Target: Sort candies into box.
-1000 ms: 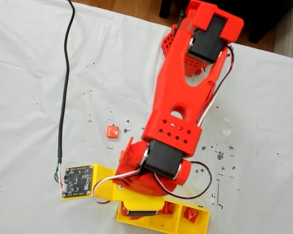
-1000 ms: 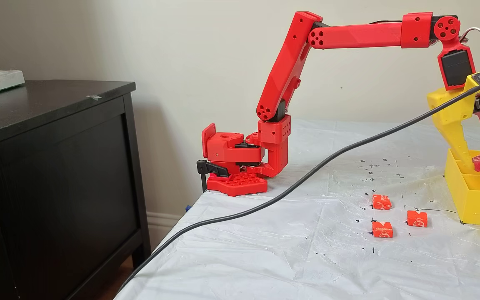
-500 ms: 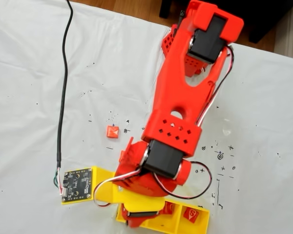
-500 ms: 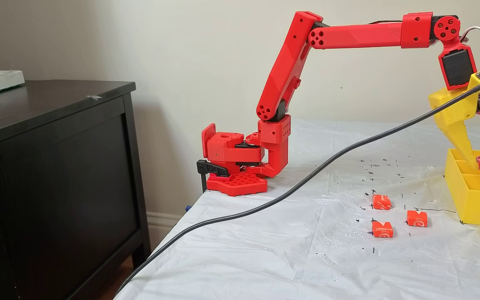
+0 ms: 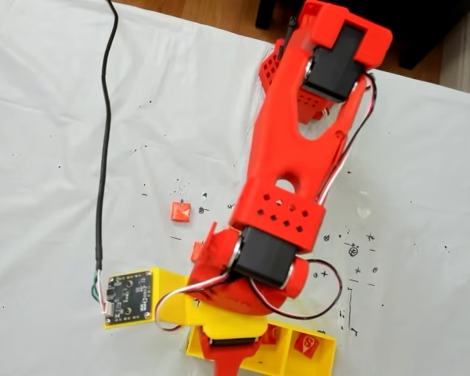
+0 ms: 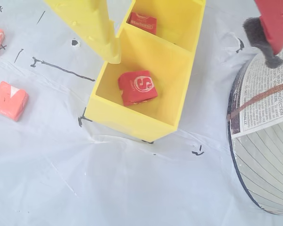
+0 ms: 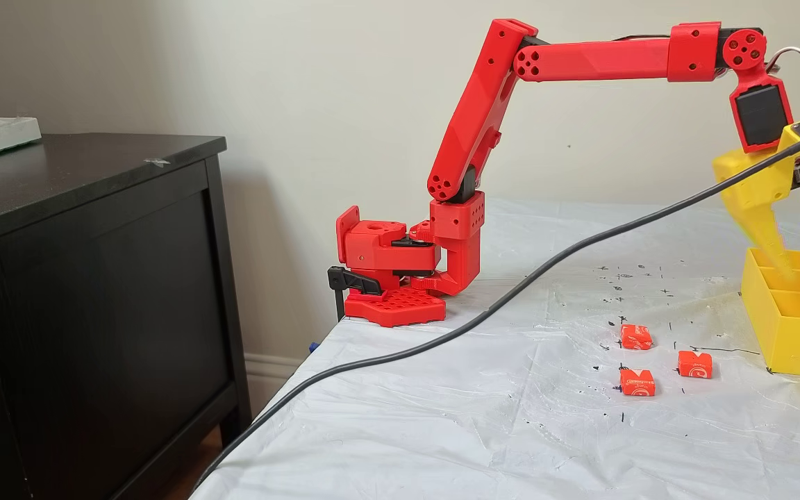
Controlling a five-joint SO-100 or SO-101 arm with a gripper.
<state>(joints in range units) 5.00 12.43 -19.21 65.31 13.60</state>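
Level over the box, the arm (image 7: 580, 59) now holds its pincer (image 6: 193, 44) wider open than half a second ago, when the red finger still dipped to the tray rim with a candy at its tip. That candy is gone from the fingers: in the wrist view the yellow finger (image 6: 92, 26) and the red finger (image 6: 273, 23) stand wide apart with nothing between them.

The table (image 7: 442, 430) under its white sheet carries the box (image 6: 132, 120), whose nearest compartment holds one candy (image 6: 137, 87) lying flat; the next compartment holds another (image 6: 142, 22).

So one more piece looks delivered. Three candies remain loose on the sheet near the box in the side fixed view (image 7: 636, 337) (image 7: 694, 364) (image 7: 637, 382), so the sorting is, by my reckoning, about half done.
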